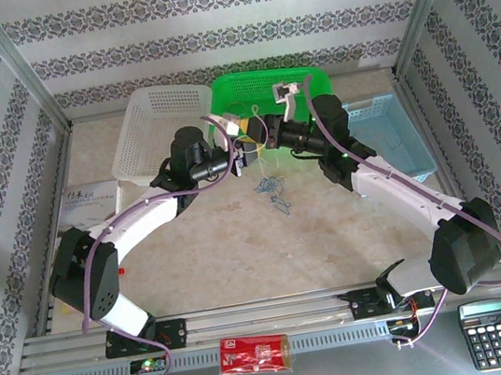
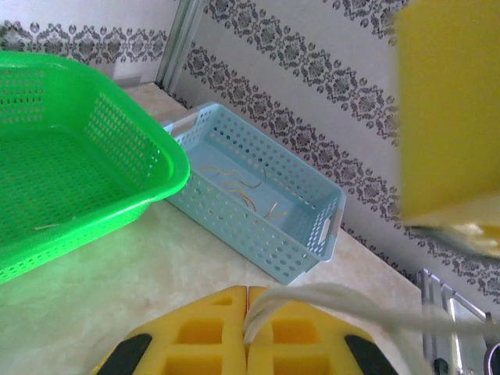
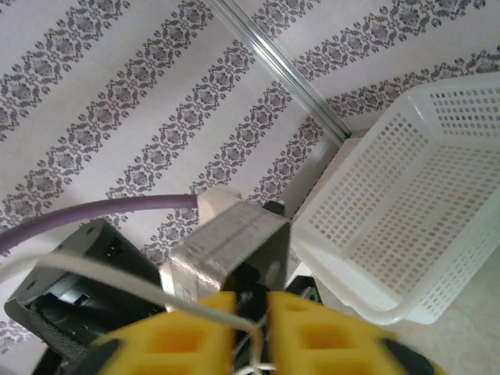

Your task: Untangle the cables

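right jaws: slightly apart (yellow) | white cable in gap | white basket right

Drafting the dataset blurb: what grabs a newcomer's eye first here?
The left gripper, shut on a cream-white cable, meets the right gripper in front of the green basket. A small tangle of cables lies on the table near them; a white basket sits back left, a blue basket right.
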